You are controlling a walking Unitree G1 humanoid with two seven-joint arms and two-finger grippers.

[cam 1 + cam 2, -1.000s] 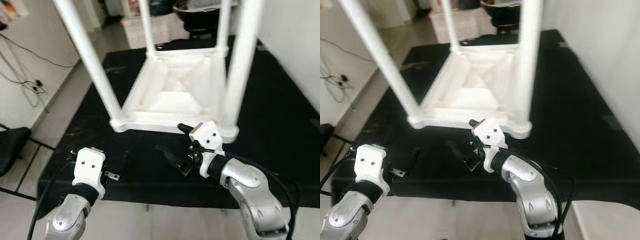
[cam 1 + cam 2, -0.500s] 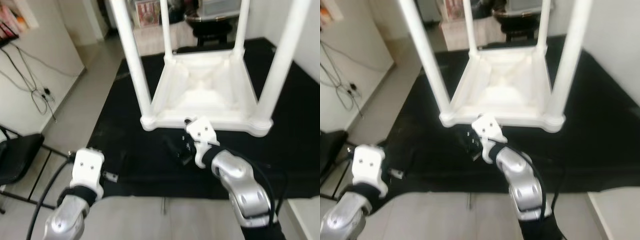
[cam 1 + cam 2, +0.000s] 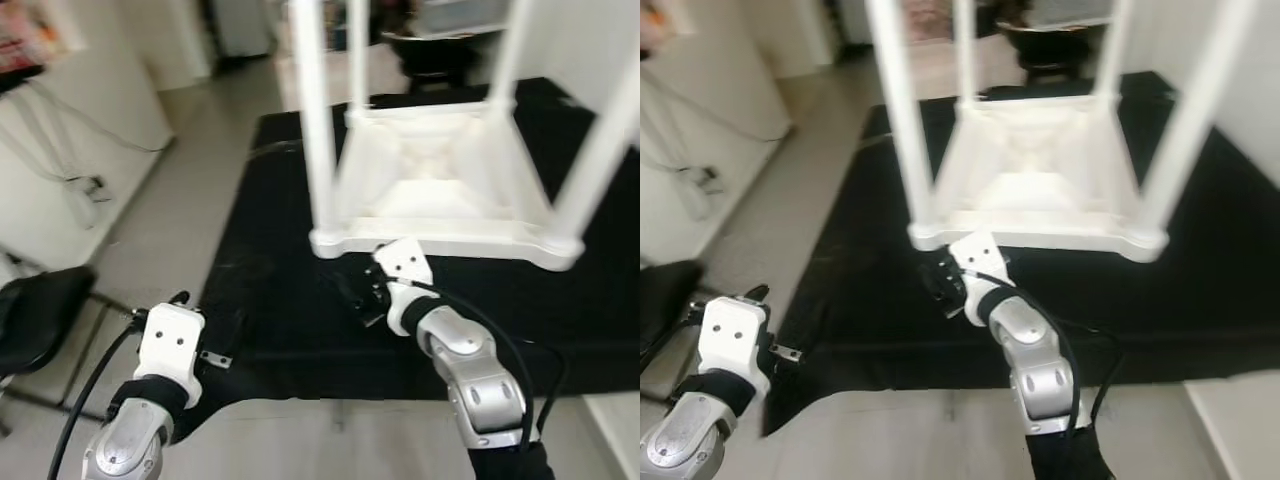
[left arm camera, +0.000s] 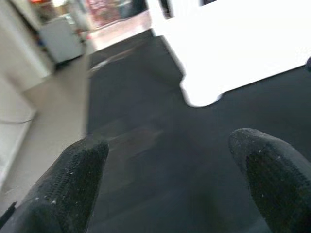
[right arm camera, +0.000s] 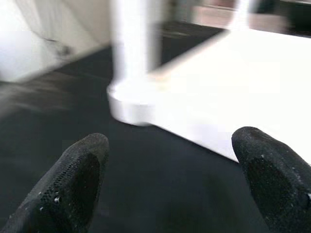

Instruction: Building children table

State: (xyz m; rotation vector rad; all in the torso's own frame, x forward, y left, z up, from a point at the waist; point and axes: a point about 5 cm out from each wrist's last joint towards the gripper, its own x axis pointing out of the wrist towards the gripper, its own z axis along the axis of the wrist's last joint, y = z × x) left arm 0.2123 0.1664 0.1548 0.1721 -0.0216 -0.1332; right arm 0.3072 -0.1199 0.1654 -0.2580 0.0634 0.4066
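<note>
A white children's table (image 3: 440, 190) lies upside down on a black mat (image 3: 270, 200), its white legs (image 3: 315, 110) pointing up. My right gripper (image 3: 355, 290) is open just in front of the table's near-left corner (image 5: 131, 104), holding nothing; its fingers (image 5: 73, 179) straddle bare mat. My left gripper (image 4: 170, 179) is open and empty over the mat's near-left part, well short of the table corner (image 4: 204, 92). Its white wrist housing (image 3: 170, 340) sits near the mat's front edge.
A black chair (image 3: 35, 320) stands on the tiled floor at my left, with cables (image 3: 85, 185) by the white wall. A dark round object (image 3: 435, 50) sits behind the table. The mat's front edge (image 3: 330, 385) runs just ahead of me.
The whole picture has shifted, so the camera moved. Relative to the table, my right gripper now sits nearer the near-left corner. Both grippers stay open and empty.
</note>
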